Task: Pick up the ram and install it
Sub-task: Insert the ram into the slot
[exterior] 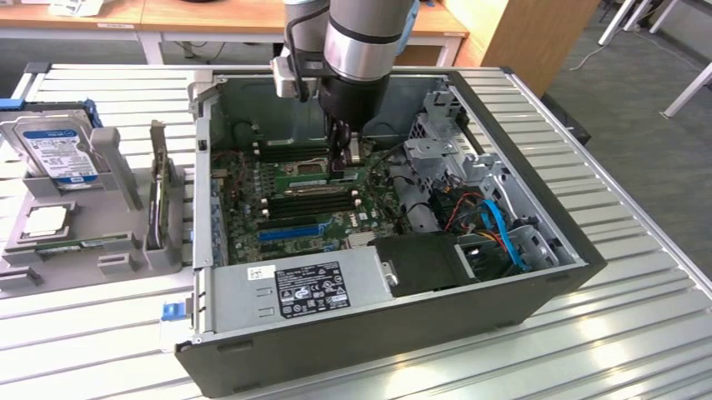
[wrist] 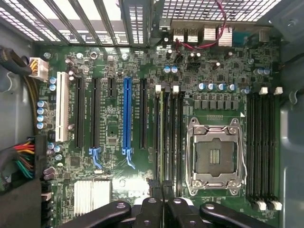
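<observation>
The jaws [wrist: 160,189] are nearly closed, pinching the ram [wrist: 161,137] edge-on over the slots [wrist: 172,137] just beyond them, with the socket [wrist: 214,156] off to one side; the stick seems light, stiff, thin and fragile, best gripped by its upper edge.

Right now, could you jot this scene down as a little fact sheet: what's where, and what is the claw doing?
setting: open computer case lying on a slatted metal table
claw: down inside the case over the motherboard, shut
held: the ram, a thin green stick seen edge-on
ram position: along a memory slot beside the empty processor socket; cannot tell if fully seated
outside the case: hard drive standing in a grey holder, at the exterior view's left
</observation>
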Motion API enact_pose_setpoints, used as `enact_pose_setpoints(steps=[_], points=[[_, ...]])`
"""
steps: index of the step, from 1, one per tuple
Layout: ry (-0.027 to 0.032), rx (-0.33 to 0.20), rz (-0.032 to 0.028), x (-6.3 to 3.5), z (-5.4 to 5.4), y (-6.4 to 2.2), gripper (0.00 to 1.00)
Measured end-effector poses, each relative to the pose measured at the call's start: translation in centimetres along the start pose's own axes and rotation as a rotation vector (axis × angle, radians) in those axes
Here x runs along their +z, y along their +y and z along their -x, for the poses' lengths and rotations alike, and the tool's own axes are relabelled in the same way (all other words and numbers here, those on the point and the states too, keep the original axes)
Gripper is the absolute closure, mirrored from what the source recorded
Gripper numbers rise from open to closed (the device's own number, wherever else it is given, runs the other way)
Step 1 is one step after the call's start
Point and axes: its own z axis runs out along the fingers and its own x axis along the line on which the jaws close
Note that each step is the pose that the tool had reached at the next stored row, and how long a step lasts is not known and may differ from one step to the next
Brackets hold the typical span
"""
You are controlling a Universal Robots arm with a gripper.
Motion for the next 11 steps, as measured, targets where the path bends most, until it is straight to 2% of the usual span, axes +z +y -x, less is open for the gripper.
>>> enact_pose_setpoints(steps=[11], points=[[-0.0001, 0.0, -0.0017, 1.43, -0.1, -0.04, 0.88]])
